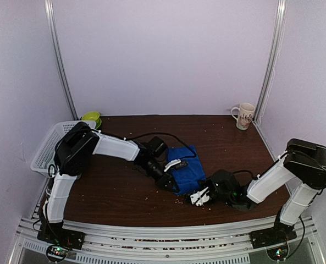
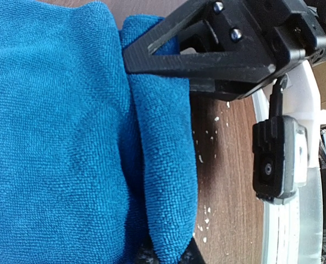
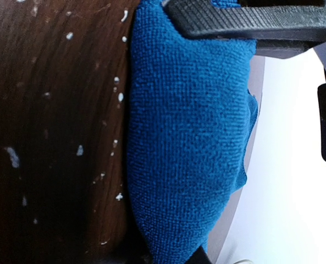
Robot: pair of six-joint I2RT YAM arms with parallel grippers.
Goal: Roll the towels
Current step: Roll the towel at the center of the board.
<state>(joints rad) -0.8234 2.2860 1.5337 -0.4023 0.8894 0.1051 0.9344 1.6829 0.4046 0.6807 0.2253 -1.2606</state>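
Observation:
A royal blue towel (image 1: 186, 165) lies mostly flat on the brown table (image 1: 119, 192), just right of centre. My left gripper (image 1: 175, 186) reaches in from the left and is shut on a rolled fold along the towel's near edge. In the left wrist view that fold (image 2: 165, 165) narrows down into my gripper (image 2: 171, 256) at the bottom edge. My right gripper (image 1: 198, 197) comes in from the right and is shut on the towel's near right corner. In the right wrist view the blue towel (image 3: 190, 137) tapers into my gripper (image 3: 171, 258). The two grippers sit close together.
A white patterned mug (image 1: 244, 115) stands at the back right corner. A white basket (image 1: 48, 147) and a green bowl (image 1: 91, 117) sit at the back left. Pale crumbs are scattered on the table around the towel.

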